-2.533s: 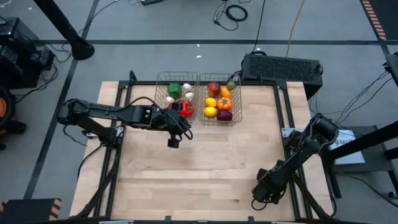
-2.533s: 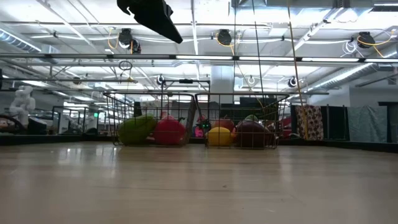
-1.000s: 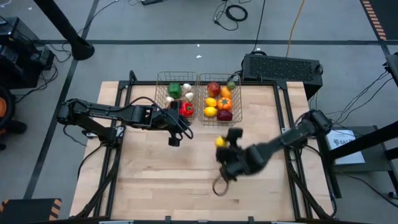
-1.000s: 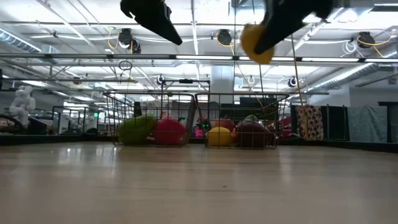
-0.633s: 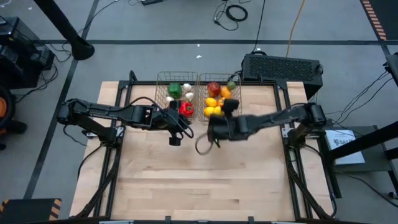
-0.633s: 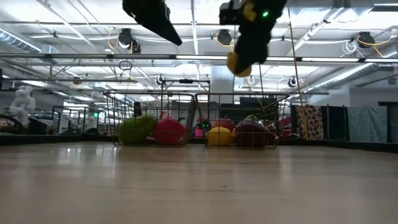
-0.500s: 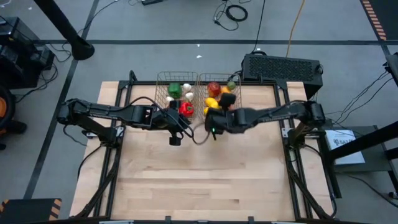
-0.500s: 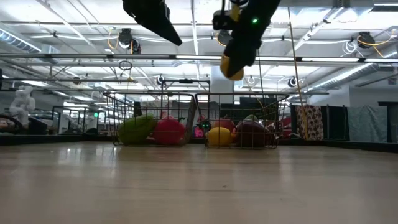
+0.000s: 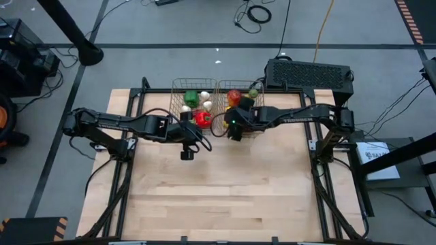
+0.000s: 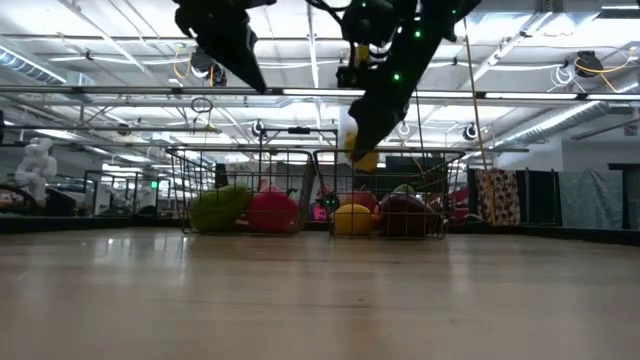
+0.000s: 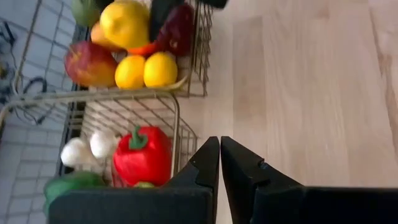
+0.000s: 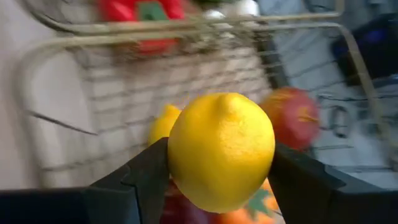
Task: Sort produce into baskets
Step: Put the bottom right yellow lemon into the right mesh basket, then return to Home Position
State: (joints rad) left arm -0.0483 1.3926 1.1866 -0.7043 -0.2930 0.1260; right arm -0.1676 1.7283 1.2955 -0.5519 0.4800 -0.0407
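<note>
Two wire baskets stand side by side at the table's far edge. The left basket holds a red pepper, white garlic and a green pepper. The right basket holds lemons, a red apple and other fruit. My right gripper is over the right basket, shut on a yellow lemon. My left gripper is shut and empty above the table, just near of the left basket. My right gripper pinches the lemon between its two fingers, which sit on the lemon's two opposite sides. The lemon's pointed tip faces away from the wrist. The fingers slant downward. The lemon hangs clear, just above the fruit in the right basket.
A black box stands beyond the table's far right corner. Bare wood tabletop spreads from the baskets to the near edge. Metal rails run along the table's left and right sides.
My right gripper has carried the lemon from above the middle of the table toward the far edge and the left. It has come down over the right basket, with the lemon still held clear.
</note>
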